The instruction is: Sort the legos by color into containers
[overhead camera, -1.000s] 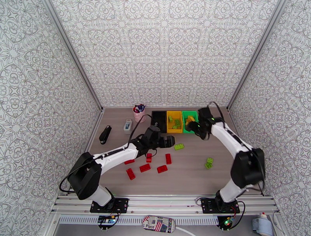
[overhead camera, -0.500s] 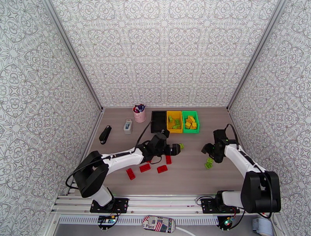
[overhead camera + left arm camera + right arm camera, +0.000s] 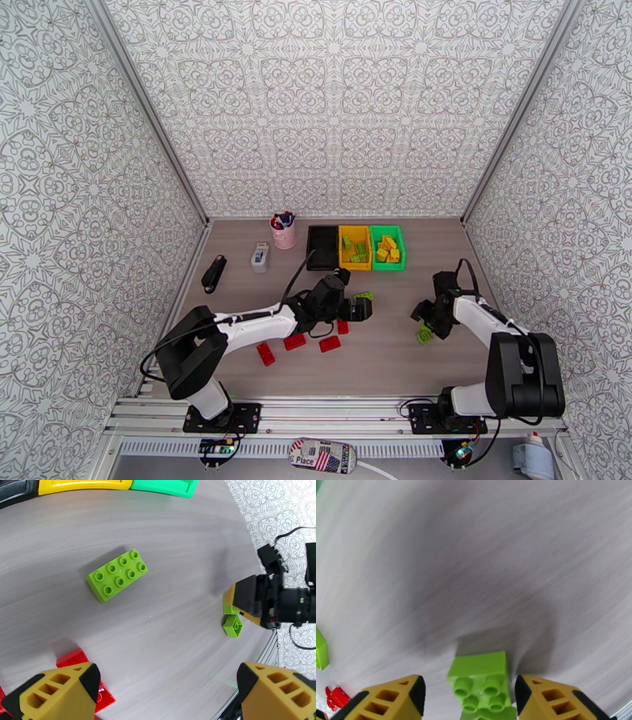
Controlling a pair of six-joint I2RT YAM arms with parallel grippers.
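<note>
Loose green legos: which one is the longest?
The eight-stud brick mid-table, ahead of the left tool; the two green bricks by the right tool are clearly shorter.

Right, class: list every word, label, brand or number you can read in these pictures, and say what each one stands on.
"G Place": on the flag-print object below the front rail, top view; anything before the "G" can't be made out.
White-and-blue box: any print is too small to read.
Green brick: no lettering readable on its studs, left wrist view.
</note>
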